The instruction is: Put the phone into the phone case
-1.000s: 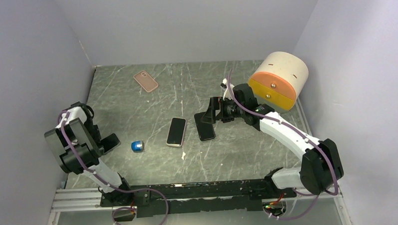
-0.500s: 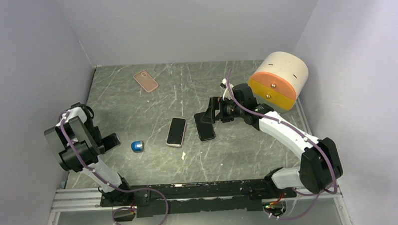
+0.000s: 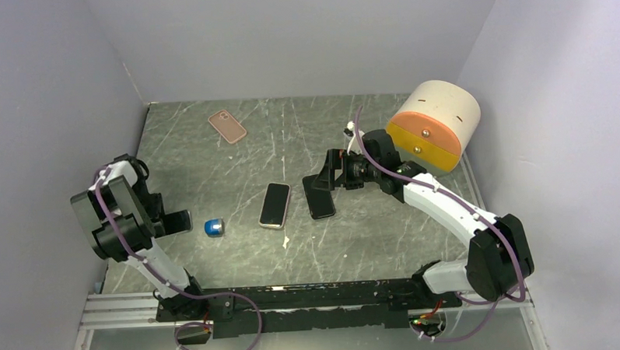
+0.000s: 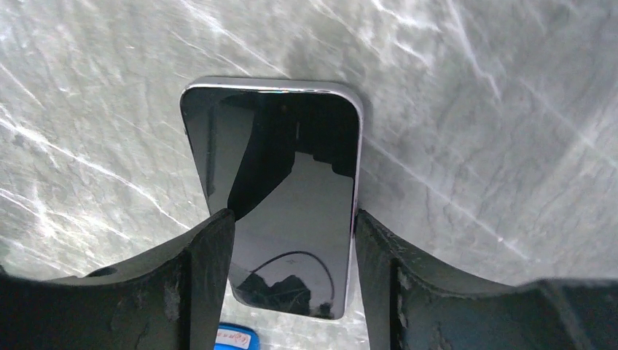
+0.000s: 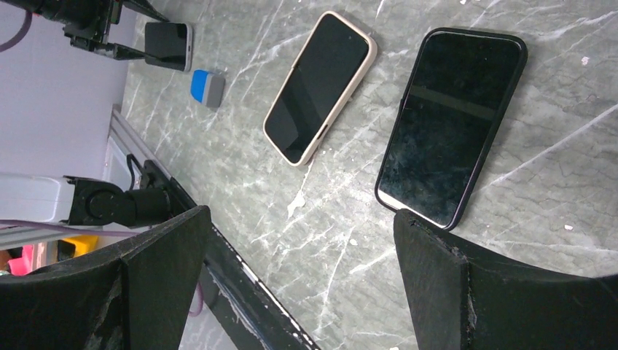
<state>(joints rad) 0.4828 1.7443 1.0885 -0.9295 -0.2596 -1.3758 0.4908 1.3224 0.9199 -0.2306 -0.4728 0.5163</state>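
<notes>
Leftmost, a pale lavender side wall (image 3: 47, 91) rises from the grey-green, white-veined table (image 3: 240, 263). Close to it the left gripper (image 4: 291, 219) reaches down over the phone (image 4: 280, 146), which lies screen up and bare of any case on the stone. One finger stands right at each long edge of it, but whether they pinch it or merely flank it I cannot tell. Just right of that sits a small blue object (image 3: 214, 227). Far back, near the rear wall (image 3: 287, 43), the pink phone case (image 3: 227, 126) lies alone, well apart from the phone. Mid-table, a handset in a beige case (image 3: 275, 205) and another in a black case (image 3: 319, 199) lie side by side, near each other but not touching. Over the black one hangs the right gripper (image 3: 326, 176), fingers spread wide, gripping nothing. Farther right, close to the right-hand wall (image 3: 570, 135), stands a cream drum with an orange front (image 3: 437, 124)
</notes>
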